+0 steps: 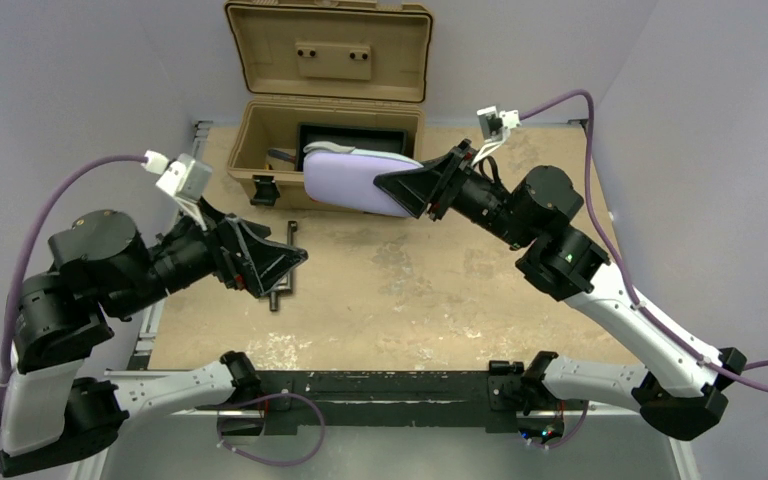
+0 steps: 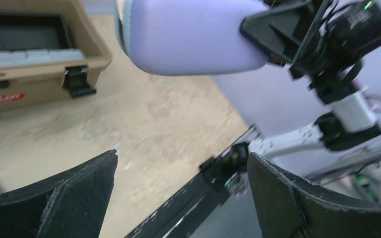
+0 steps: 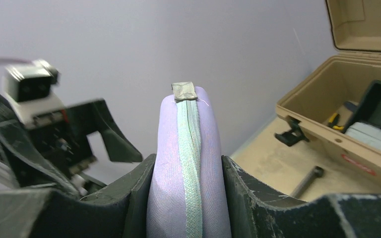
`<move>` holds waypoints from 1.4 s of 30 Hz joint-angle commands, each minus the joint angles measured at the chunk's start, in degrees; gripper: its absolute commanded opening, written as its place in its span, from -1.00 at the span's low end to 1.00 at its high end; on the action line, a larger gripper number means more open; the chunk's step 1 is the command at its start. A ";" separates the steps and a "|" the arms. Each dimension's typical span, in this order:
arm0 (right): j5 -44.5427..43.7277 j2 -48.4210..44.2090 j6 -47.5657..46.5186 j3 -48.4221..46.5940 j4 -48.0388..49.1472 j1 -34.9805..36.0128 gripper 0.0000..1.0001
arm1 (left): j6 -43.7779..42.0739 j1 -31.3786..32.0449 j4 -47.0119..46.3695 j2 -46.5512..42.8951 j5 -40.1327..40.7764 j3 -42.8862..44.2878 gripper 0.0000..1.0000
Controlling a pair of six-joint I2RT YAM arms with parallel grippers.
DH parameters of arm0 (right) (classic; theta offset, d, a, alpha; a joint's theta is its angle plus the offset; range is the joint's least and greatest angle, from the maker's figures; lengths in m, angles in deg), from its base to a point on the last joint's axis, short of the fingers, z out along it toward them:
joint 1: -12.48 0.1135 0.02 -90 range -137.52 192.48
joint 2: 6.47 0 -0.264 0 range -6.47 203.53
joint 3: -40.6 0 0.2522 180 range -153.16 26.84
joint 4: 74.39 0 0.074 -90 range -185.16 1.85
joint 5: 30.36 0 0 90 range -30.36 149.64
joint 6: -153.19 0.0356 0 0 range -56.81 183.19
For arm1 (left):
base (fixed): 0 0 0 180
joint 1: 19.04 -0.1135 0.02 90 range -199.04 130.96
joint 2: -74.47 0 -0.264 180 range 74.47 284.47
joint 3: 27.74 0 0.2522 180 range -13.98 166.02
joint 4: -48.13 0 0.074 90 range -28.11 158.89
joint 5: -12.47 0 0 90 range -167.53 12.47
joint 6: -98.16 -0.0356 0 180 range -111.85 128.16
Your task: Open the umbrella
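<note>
Slippage is the worry: right gripper (image 1: 407,191) clamps the lavender case (image 1: 350,180) only by its end, while left gripper (image 2: 182,155) hangs open, empty.

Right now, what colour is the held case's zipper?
The zipper on the lavender case is pale mint green; clearest in the right wrist view.

overhead view down onto the table (image 1: 410,290); both wrist views close, level, sharing the lavender case (image 3: 187,173) and toolbox (image 2: 30,84)
</note>
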 commanded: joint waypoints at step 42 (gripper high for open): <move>16.32 4.80 30.96 -5.16 31.95 -0.08 -1.00 | 10.49 -0.04 -70.27 4.37 -1.57 -19.24 0.29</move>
